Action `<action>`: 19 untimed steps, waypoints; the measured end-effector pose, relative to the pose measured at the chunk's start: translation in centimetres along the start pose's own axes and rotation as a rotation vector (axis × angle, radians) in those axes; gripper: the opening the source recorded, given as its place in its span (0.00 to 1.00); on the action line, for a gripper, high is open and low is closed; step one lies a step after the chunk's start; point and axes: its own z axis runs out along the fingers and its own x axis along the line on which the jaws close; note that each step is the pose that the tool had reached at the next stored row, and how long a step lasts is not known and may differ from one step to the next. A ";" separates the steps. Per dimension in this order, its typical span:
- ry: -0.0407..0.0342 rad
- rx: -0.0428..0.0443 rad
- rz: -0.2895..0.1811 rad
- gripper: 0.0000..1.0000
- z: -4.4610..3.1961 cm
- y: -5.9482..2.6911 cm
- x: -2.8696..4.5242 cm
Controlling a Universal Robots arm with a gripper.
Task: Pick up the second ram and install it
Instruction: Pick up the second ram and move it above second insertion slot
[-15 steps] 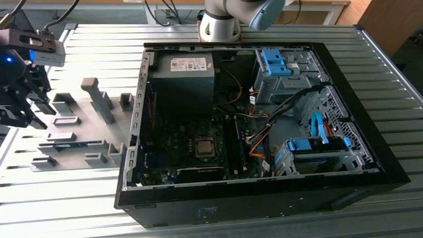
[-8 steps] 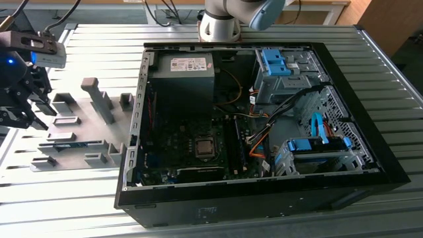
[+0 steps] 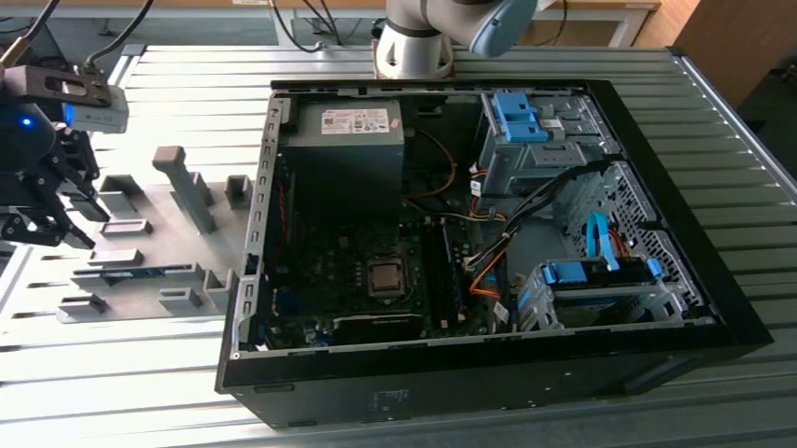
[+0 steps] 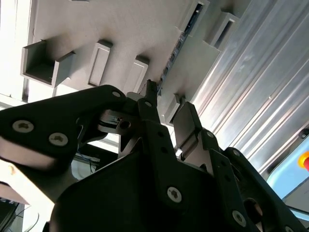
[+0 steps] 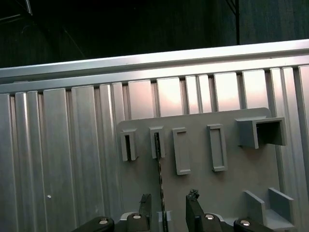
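Probably a robotics lab: an opened computer case and grey fixture plate on a ribbed aluminium bench.

Ribbed silver on the table, pale grey on the fixture plate, black on gripper and computer case, bright blue on drive brackets, green-blue on the second ram.

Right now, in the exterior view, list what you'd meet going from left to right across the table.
gripper → grey fixture plate holding the second ram → power supply inside the open computer case → blue drive brackets
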 end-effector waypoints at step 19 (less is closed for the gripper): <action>0.0000 0.0003 -0.008 0.42 1.98 -0.04 0.50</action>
